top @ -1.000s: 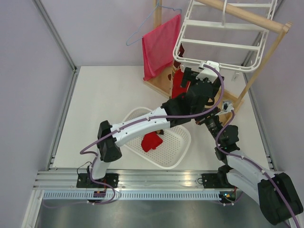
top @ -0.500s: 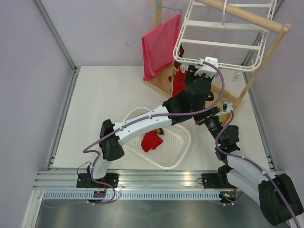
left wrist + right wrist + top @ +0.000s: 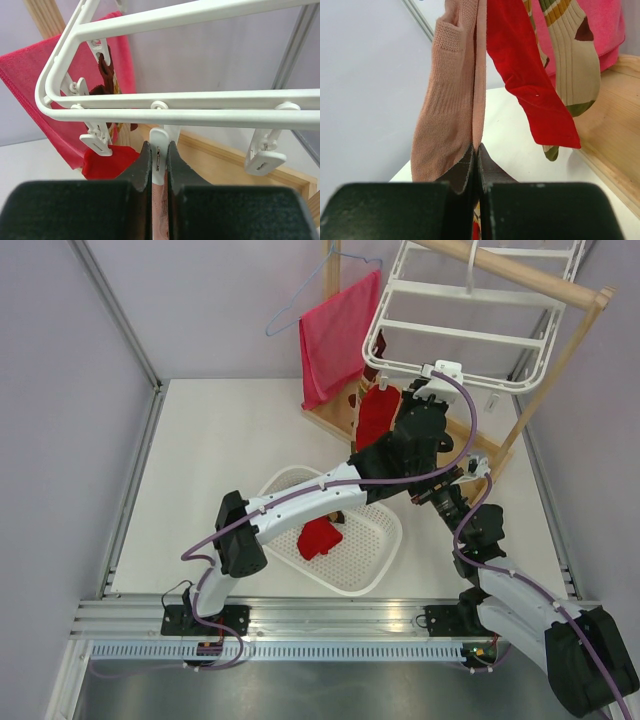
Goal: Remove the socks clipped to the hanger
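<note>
Left gripper [image 3: 159, 160] is closed on a clip [image 3: 159, 136] of the hanger [image 3: 200, 107]. Below the hanger, the pink sock [image 3: 447, 105] hangs vertically, its lower end pinched in the closed right gripper [image 3: 476, 156].

- A white table [image 3: 200, 460] fills the middle of the top view, a flat, matte surface running from the centre left to just short of the right edge of the frame.
- A metal rail [image 3: 330, 615] runs along the table's near edge, across the bottom of the frame.
- A white plastic basket [image 3: 372, 558] with lattice walls and rounded corners sits on the table at lower centre, turned at an angle to the table's edges.
- The wooden stand [image 3: 335, 420] rests its flat base on the table at upper centre, well apart from the basket.
- In the right wrist view the table [image 3: 530, 170] shows as a white patch at centre, meeting the wooden stand's base [image 3: 610, 135] at the right edge.
</note>
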Available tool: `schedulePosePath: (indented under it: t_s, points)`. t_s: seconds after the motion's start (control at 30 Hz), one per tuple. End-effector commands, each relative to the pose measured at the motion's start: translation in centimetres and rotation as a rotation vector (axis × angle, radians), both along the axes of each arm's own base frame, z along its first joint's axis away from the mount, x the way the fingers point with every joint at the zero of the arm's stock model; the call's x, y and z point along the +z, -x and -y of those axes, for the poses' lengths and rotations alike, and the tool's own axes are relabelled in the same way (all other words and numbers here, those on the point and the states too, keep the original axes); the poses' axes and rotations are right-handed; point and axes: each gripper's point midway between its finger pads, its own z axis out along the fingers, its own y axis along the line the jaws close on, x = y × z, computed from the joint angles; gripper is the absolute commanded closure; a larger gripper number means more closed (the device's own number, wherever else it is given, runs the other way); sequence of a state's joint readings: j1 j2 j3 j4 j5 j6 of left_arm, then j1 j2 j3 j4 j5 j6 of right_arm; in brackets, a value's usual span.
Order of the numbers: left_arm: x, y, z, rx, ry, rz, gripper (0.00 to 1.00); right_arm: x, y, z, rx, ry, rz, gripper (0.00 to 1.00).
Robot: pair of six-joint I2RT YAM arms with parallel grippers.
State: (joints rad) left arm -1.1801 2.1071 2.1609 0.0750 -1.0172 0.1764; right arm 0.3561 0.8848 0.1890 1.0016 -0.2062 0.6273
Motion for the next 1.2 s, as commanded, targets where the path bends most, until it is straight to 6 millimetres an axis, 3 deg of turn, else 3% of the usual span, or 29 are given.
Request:
schedulePosePath:
  t_s: [0.0, 0.13, 0.17, 0.23, 0.27, 0.37, 0.8, 1.17]
  points:
    - [1.5, 0.0, -0.3, 0.016, 0.011, 0.026, 0.98, 1.2, 0.1, -0.4, 0.019, 0.014, 0.044, 0.99]
    - [1.7, 0.1, -0.7, 0.021, 0.007, 0.025, 0.96, 1.0, 0.0, -0.5, 0.017, 0.026, 0.036, 0.99]
    - [2.0, 0.4, -1.1, 0.021, 0.016, 0.024, 0.78, 1.1, -0.1, -0.5, 0.017, 0.029, 0.036, 0.99]
    - [2.2, 0.6, -1.6, 0.022, 0.024, 0.021, 0.52, 0.8, -0.2, -0.4, 0.01, 0.041, 0.025, 0.99]
    - [2.3, 1.0, -2.0, 0.021, 0.031, 0.016, 0.25, 0.9, -0.3, -0.3, 0.002, 0.044, 0.027, 0.99]
    - [2.0, 1.3, -2.4, 0.017, 0.024, 0.007, 0.01, 1.0, -0.5, 0.0, -0.022, 0.065, 0.031, 0.99]
    - [4.0, 0.4, -3.3, 0.12, 0.007, 0.07, 0.0, 2.3, 0.2, 0.2, -0.04, 0.111, 0.056, 0.99]
    - [3.8, -0.6, -3.0, 0.129, 0.007, 0.076, 0.01, 3.1, 0.9, -0.1, -0.02, 0.12, 0.076, 0.99]
